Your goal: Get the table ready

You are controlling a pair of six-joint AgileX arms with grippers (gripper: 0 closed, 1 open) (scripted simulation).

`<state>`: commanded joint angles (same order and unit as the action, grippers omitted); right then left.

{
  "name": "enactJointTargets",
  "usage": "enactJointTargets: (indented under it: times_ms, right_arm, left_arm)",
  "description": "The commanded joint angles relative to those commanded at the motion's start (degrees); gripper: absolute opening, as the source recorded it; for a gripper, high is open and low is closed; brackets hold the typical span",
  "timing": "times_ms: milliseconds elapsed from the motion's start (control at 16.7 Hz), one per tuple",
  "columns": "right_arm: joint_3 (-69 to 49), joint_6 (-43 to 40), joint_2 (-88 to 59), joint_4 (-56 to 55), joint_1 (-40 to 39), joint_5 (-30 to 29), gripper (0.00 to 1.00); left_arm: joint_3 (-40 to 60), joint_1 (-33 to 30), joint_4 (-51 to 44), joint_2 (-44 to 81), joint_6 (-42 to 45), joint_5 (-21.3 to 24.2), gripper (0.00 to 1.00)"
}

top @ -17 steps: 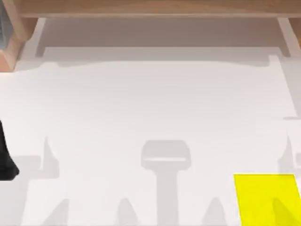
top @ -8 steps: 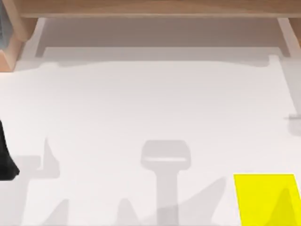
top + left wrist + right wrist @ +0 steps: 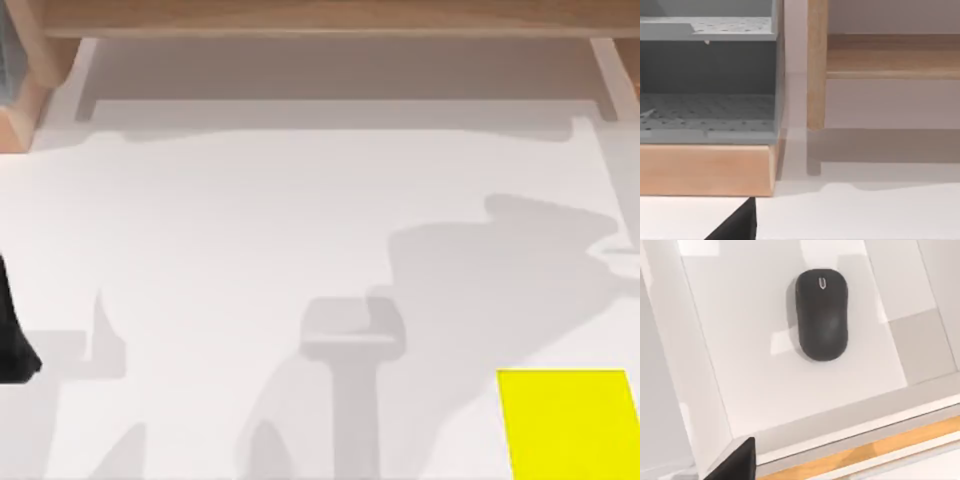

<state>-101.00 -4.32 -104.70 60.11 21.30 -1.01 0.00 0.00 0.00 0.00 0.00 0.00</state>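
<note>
Our L gripper (image 3: 737, 225) by 1 grey rack (image 3: 707, 75), R gripper (image 3: 737, 460) over 1 black mouse (image 3: 821, 315); spread or pinched, we can't tell. 1 white table (image 3: 250, 220) spans the top view, its wooden frame (image 3: 320, 15) running left-right along the far edge. 1 yellow mat (image 3: 565, 420) lies near right.

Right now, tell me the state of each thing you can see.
table: bare white top, crossed by shadows.
yellow mat: flat on the table, at its right side, nothing on it.
computer mouse: lying flat in a white recess, not gripped.
grey shelf unit: upright, shelves bare.
</note>
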Motion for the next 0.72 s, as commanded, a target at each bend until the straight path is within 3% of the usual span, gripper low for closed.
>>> enactJointTargets:
  times_ms: [360, 720]
  right_arm:
    - [-29.69, -2.87, -32.41, 13.62, 0.35, 0.45, 1.0]
    - [-40.31, -3.83, -43.64, 17.16, -0.49, 1.24, 1.0]
  left_arm:
    - [0.0, 0.0, 0.0, 0.0, 0.0, 0.0, 1.0]
    - [0.0, 0.0, 0.0, 0.0, 0.0, 0.0, 1.0]
